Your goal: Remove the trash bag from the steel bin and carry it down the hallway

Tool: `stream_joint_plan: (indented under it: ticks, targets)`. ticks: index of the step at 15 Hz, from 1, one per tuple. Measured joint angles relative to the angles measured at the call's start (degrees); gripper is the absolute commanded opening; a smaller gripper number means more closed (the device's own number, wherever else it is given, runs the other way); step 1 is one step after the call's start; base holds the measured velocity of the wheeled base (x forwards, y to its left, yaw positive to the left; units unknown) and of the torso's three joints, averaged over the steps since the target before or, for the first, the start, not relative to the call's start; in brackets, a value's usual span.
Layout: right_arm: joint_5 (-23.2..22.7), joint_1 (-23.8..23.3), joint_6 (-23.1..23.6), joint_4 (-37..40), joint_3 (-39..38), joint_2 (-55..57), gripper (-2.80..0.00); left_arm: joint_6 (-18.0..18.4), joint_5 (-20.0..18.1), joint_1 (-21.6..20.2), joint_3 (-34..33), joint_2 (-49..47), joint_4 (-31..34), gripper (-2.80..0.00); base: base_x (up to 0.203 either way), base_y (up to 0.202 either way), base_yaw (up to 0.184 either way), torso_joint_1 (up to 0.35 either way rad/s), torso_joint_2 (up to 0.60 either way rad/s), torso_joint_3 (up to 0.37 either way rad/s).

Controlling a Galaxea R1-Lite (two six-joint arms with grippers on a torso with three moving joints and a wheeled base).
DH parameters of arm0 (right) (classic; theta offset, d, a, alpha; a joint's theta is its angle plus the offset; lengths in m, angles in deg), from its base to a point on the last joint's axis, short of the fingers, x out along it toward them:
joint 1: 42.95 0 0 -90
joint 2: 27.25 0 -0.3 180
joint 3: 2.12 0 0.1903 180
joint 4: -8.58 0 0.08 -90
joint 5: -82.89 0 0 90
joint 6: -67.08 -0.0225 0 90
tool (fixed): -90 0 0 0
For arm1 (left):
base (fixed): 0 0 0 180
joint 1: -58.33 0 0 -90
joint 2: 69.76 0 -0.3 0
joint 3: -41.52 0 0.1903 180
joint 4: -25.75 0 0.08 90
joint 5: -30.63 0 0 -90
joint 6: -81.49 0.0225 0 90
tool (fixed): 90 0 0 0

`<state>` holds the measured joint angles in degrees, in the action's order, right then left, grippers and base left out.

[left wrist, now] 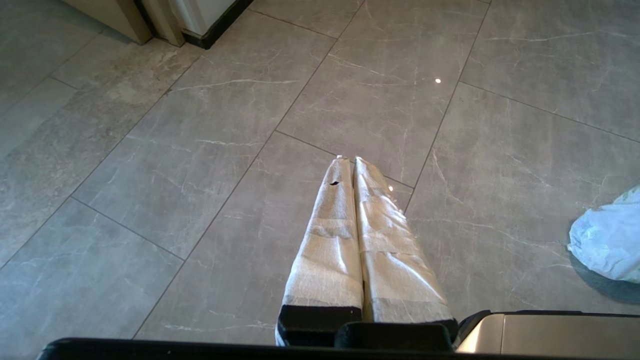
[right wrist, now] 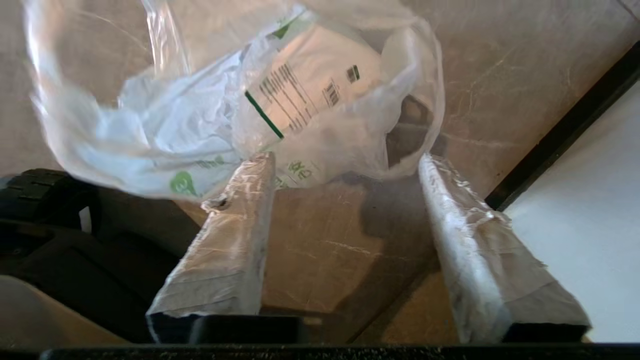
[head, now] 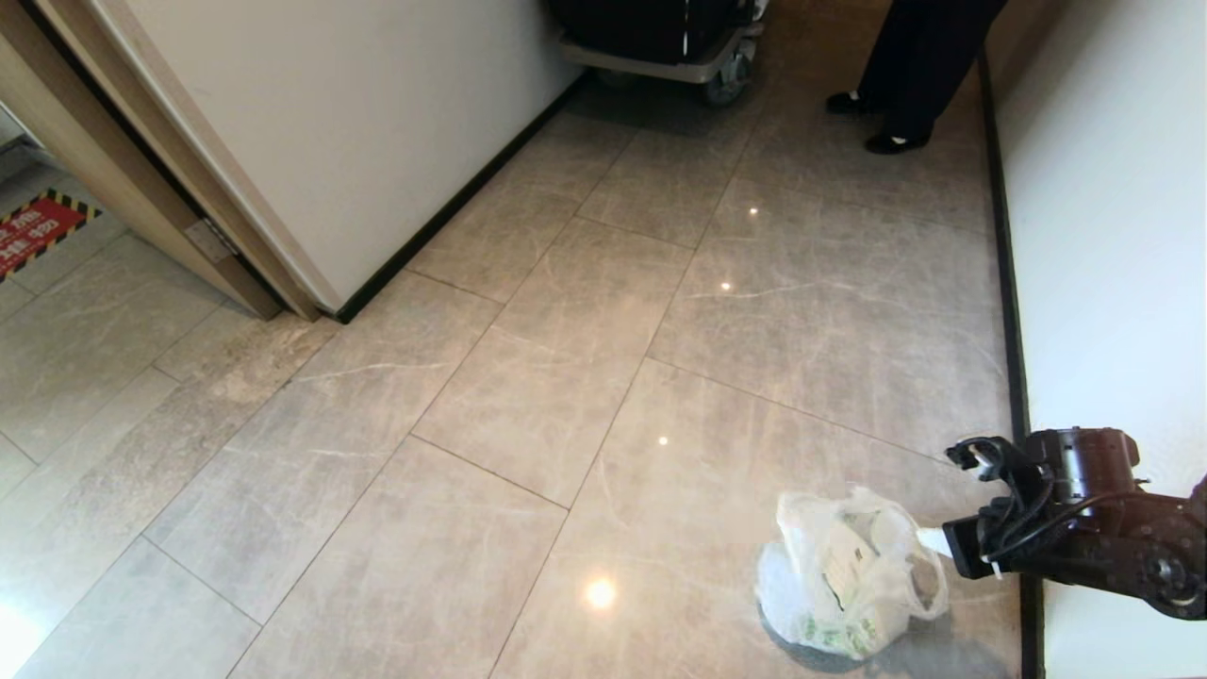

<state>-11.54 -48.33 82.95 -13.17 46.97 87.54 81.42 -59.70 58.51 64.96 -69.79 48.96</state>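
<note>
We're in a hallway [head: 603, 377] here, the kind you find in a hotel or serviced building: glossy beige marbled floor tiles catching ceiling-light reflections, plain white walls [head: 358, 132] edged with black skirting [head: 462, 198]. On the left a wood-trimmed doorway [head: 151, 179] opens onto matt grey tiles, with a red floor sign [head: 33, 231] bordered in hazard stripes. Far down the corridor stands a wheeled cart [head: 679, 47], and beside it a person's dark trouser legs and black shoes [head: 896, 94].
</note>
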Motion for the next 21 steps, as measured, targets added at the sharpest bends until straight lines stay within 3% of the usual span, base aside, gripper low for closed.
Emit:
stream_joint_plan:
  ticks: [4, 7, 8, 15, 21]
  targets:
    - [-0.1, -0.4, -0.8, 12.7, -1.4, -14.6, 0.0, 0.0, 0.0, 0.0, 0.0, 0.0, -0.1, -2.8, 0.0, 0.0, 0.0, 0.0, 0.0, 0.0]
    - [0.0, -0.9, -5.3, 22.5, -3.9, -28.2, 0.0, 0.0, 0.0, 0.0, 0.0, 0.0, 0.0, -2.8, 0.0, 0.0, 0.0, 0.0, 0.0, 0.0]
    - [0.0, -1.0, -6.8, 25.2, -4.9, -33.2, -2.8, 0.0, 0.0, 0.0, 0.0, 0.0, 0.0, -2.8, 0.0, 0.0, 0.0, 0.0, 0.0, 0.0]
    - [0.7, -0.7, -9.2, 47.7, -12.4, -70.8, -2.8, 0.0, 0.0, 0.0, 0.0, 0.0, 0.0, -2.8, 0.0, 0.0, 0.0, 0.0, 0.0, 0.0]
    - [4.5, 3.6, -13.8, 48.7, -22.6, -97.6, -2.8, 0.0, 0.0, 0.0, 0.0, 0.0, 0.0, -2.8, 0.0, 0.0, 0.0, 0.0, 0.0, 0.0]
